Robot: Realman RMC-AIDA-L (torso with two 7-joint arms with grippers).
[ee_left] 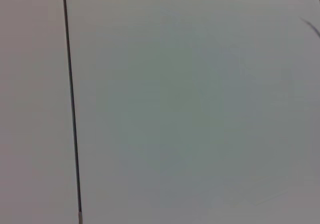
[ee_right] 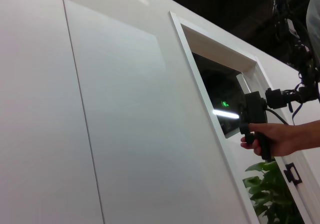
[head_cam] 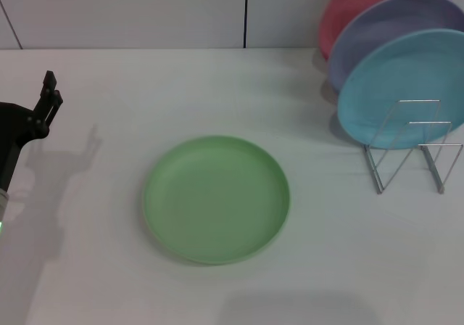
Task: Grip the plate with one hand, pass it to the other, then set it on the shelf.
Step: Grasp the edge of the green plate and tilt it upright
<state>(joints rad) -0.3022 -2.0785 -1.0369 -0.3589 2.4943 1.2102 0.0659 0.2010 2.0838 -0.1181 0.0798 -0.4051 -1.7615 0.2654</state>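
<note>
Step in hand: the very start, I'd judge; nothing is gripped yet.
Plate: the light-green plate (head_cam: 216,199) lies flat on the white worktop (head_cam: 109,267), nearest of all, untouched.
Left end effector: the left end effector (head_cam: 49,98) hangs at the worktop's left edge, well apart from the plate, holding nothing; I cannot tell how far its fingers are parted.
Right end effector: out of sight in every view.
Shelf: the wire shelf (head_cam: 413,151) stands far right, its front slots bare, with a sky-blue plate (head_cam: 406,85), a lavender plate (head_cam: 395,24) and a pink plate (head_cam: 355,6) leaning behind.
Next move: the left arm probably needs to reach right and close on the plate's raised rim.
</note>
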